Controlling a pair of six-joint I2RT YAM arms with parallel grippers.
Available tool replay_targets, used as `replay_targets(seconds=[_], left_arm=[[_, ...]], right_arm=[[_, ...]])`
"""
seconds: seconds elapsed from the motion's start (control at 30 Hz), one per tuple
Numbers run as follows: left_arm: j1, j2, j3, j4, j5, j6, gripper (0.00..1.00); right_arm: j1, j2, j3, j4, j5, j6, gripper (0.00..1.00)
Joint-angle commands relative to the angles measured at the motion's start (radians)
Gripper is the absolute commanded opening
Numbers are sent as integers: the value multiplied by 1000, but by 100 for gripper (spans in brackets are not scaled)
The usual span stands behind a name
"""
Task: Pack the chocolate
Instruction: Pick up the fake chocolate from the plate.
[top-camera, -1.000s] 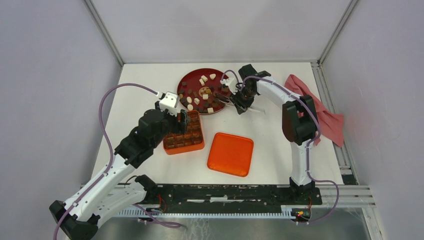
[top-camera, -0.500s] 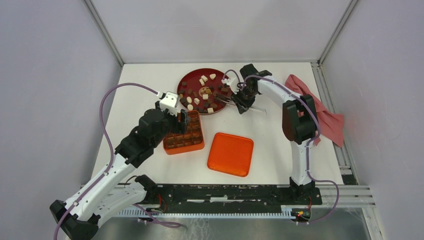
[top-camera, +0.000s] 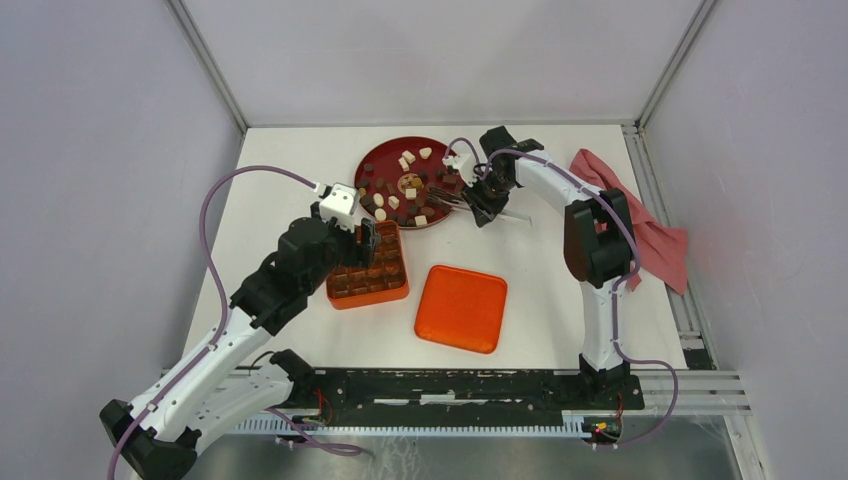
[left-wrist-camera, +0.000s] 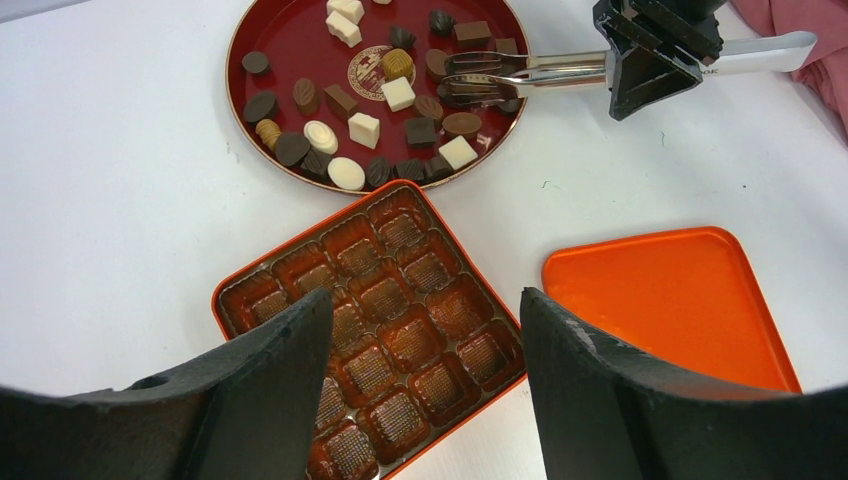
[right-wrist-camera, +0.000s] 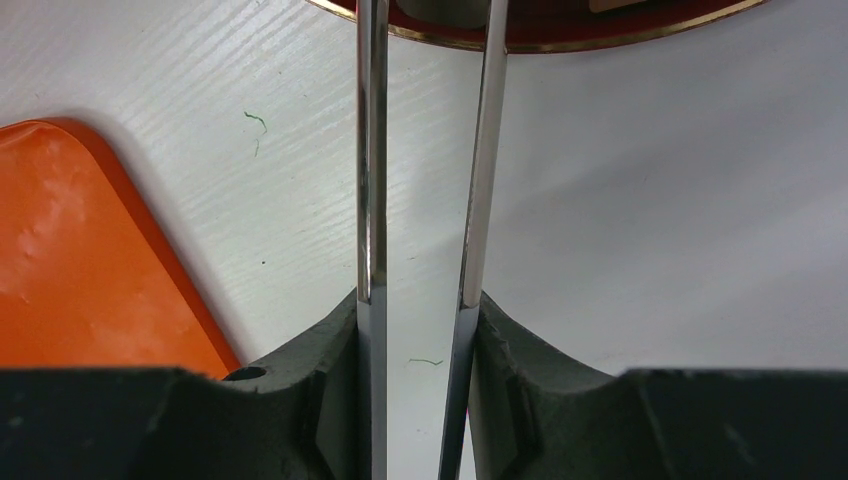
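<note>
The chocolate (left-wrist-camera: 398, 93) lay on the red plate (left-wrist-camera: 290, 40). The box (left-wrist-camera: 300, 243) cups in view held none. The right gripper (right-wrist-camera: 420, 320) squeezed metal tongs (left-wrist-camera: 560, 68), with the tips down among dark pieces. The left gripper (left-wrist-camera: 420, 300) hung wide apart over the box, holding nothing. It looked like picking time. Next, one piece needed a soft pinch and a lift.

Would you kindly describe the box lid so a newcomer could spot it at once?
Start at the white table. Toward its near edge, right of the orange box of brown cups, lies the lid. It alone is flat, plain orange.
</note>
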Motion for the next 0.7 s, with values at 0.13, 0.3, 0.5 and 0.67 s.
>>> replay_targets(seconds=[0.13,0.3,0.5,0.67], left_arm=[[8,0,0,4,19,32,74],[7,-2,0,5,21,32,74],[10,-1,-1,5,22,32,74],[10,0,0,4,21,32,74]], right_arm=[[-13,-77,34,32,-49,3,0],[-20,-82,32,37,-60,6,0],[-35,-86,33,48,-81,12,0],[-48,-94,30,47,-123,12,0]])
